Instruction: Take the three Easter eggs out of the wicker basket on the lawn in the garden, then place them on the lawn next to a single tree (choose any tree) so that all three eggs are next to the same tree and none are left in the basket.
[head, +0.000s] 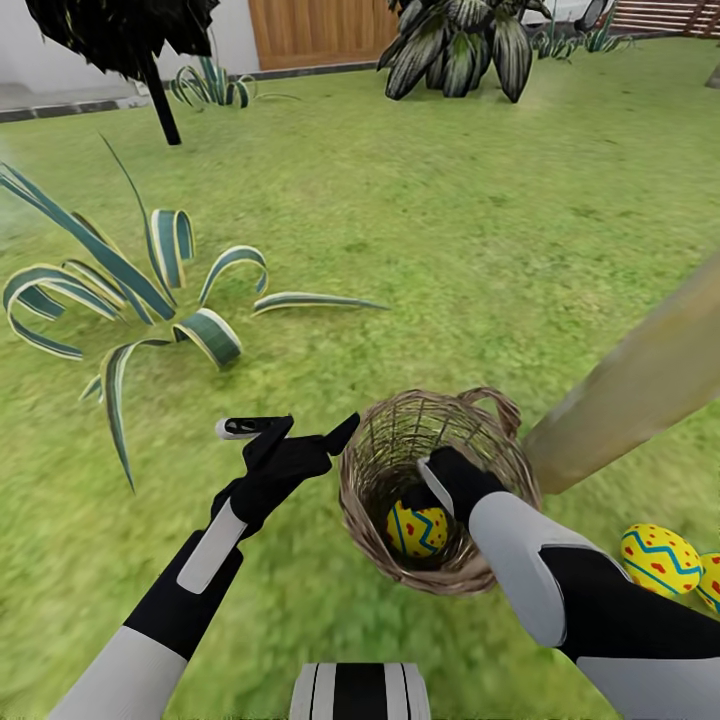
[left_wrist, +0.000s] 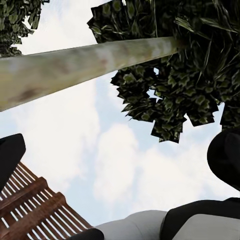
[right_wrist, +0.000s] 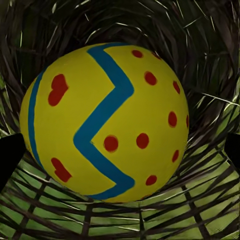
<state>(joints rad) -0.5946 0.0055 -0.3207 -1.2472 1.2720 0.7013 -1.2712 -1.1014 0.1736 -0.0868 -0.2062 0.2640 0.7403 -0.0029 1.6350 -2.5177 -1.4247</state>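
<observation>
Three yellow eggs with blue zigzag bands and red dots can be counted. One egg (head: 417, 529) lies at the bottom of the small round tan-brown woven wicker basket (head: 372, 500), directly under the right hand (head: 447, 482), which is reached down inside the rim. In the right wrist view this egg (right_wrist: 106, 122) is seen close between the two dark fingertips (right_wrist: 9, 157), each at one edge of the picture; the fingers are spread apart on either side of it, and whether they touch it cannot be told. In the head view most of the egg is visible, with only its upper part covered by the hand.

Two more eggs lie on the green lawn (head: 420, 230) outside the basket, beyond the right forearm on the outer side. One of them (head: 660, 561) is seen whole; the second (head: 710, 583) is cut off by the picture's edge. Both are near the foot of the thick, pale beige-green leaning trunk (head: 640, 385), whose base is hidden behind the basket.

The left hand (head: 300, 432) is held just beside the basket's outer wall, its fingers spread apart and holding nothing. Whether a fingertip touches the wicker cannot be made out. One loop handle (head: 497, 405) is visible at the far rim.

Farther from the left hand, one striped spiky agave plant (head: 150, 290) stands on the grass. A thin dark-trunked tree (head: 160, 100) and a cluster of broad striped leaves (head: 460, 45) are at the far end.
</observation>
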